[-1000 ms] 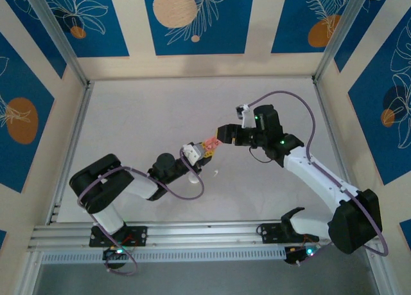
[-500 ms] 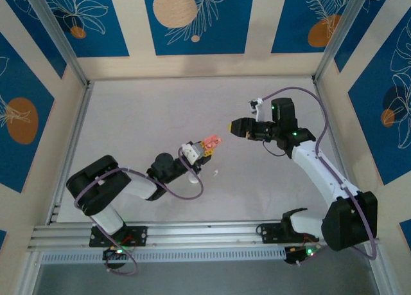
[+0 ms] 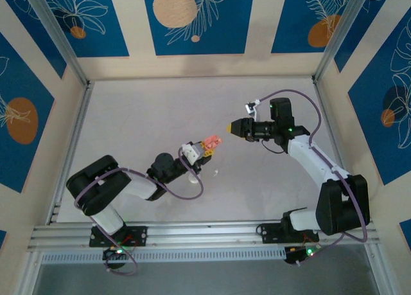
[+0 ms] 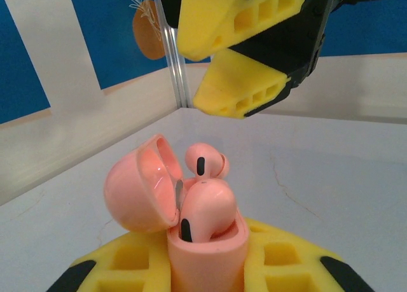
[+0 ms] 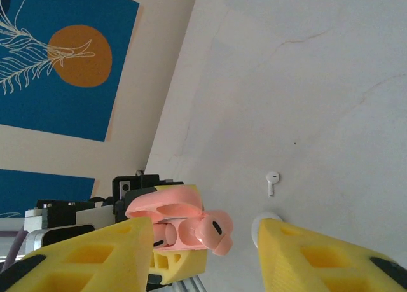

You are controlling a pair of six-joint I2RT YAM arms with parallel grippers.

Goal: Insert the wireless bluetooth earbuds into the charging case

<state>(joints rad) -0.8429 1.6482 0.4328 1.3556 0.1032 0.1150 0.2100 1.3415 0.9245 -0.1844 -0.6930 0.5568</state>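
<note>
My left gripper (image 3: 203,150) is shut on the pink charging case (image 3: 212,141), which stands upright between its yellow pads (image 4: 127,266) with the lid (image 4: 137,184) swung open. Two pale pink earbuds sit in the case (image 4: 206,257). The near one (image 4: 206,209) rests in its slot. The far one (image 4: 206,161) sticks up higher, and its head (image 5: 216,231) leans out past the rim. My right gripper (image 3: 232,128) hangs open a short way right of the case, its yellow fingers (image 4: 245,85) apart and holding nothing. A white earbud (image 5: 272,179) lies on the table.
The white earbud (image 3: 216,172) lies just right of a small white case (image 3: 192,177) under the left wrist. In the right wrist view the white case (image 5: 256,227) peeks out beside my finger. A metal frame rail (image 3: 70,153) and walls surround the table.
My right gripper has backed away to the right from the pink case and stands open, leaving a pink earbud in the case. The left gripper has held still.
</note>
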